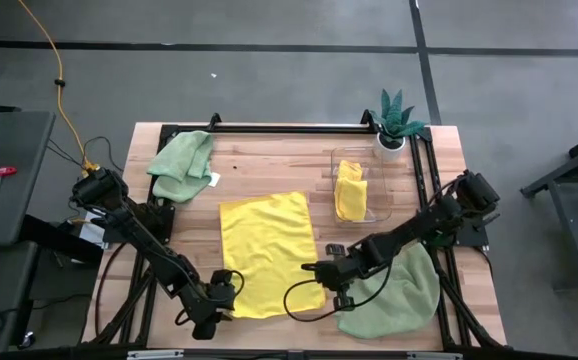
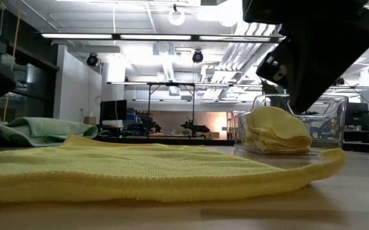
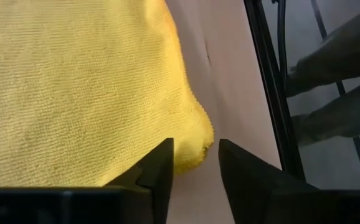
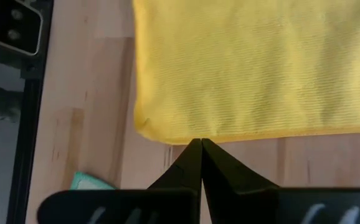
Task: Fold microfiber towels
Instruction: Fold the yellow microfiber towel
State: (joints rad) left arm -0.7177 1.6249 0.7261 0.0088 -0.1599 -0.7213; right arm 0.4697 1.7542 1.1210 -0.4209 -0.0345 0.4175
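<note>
Counting towels: one yellow towel (image 1: 267,253) flat at centre; yellow stack (image 1: 349,190) upper right; two green towels (image 1: 181,155) (image 1: 394,290); left gripper (image 3: 194,163) fingers apart at its corner; right gripper (image 4: 200,146) closed.

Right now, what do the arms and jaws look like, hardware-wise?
Both arms are dark, near-black, jointed links. The left gripper has two flat black wedge-shaped jaws tapering to blunt tips. The right gripper has matching black jaws narrowing to points. A black cable loops beside the right wrist. No markings are readable.
</note>
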